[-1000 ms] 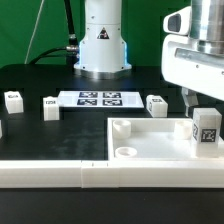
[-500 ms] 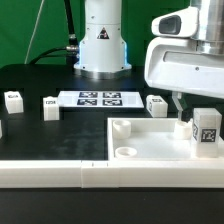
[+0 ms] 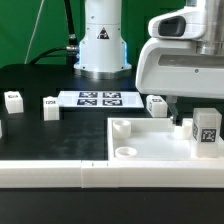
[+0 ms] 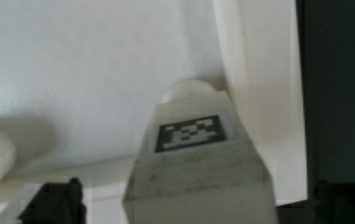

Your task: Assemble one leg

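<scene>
Exterior view: the arm's big white wrist housing fills the upper part of the view's right side, w/ the hand (image 3: 181, 113) hanging below it, low over the far right corner of the large flat white panel (image 3: 150, 140). Only one dark fingertip (image 3: 176, 118) shows there, just above the panel's rim; the other is out of sight, so can't tell from this view how the fingers stand. The leg (image 3: 206, 128), a small white block w/ a b&w tag facing the camera, stands upright at the panel's right corner, between the hand's open fingers; contact betw. hand and leg can't be made out. Wrist view: the leg (image 4: 199, 160) sits in the middle of the frame, tag visible, w/ the white panel (image 4: 85, 70) behind it and the black surface (image 4: 343, 90) past the panel's edge. Two dark fingertips (image 4: 55, 203) show apart, one on each side of the block, w/ a visible gap betw. each tip and the leg, so the hand is spread and pinching nothing. Elsewhere in the exterior view: panel has a raised rim, a corner post and a round socket near its front left corner; long white bars (image 3: 60, 172) lie along the front edge of the surface (image 3: 40, 135); the marker board (image 3: 98, 99) lies flat in front of the robot base (image 3: 101, 45); four more small white tagged blocks (image 3: 50, 106) stand on the surface, three left of the marker board and one to its right near the panel's far edge.
</scene>
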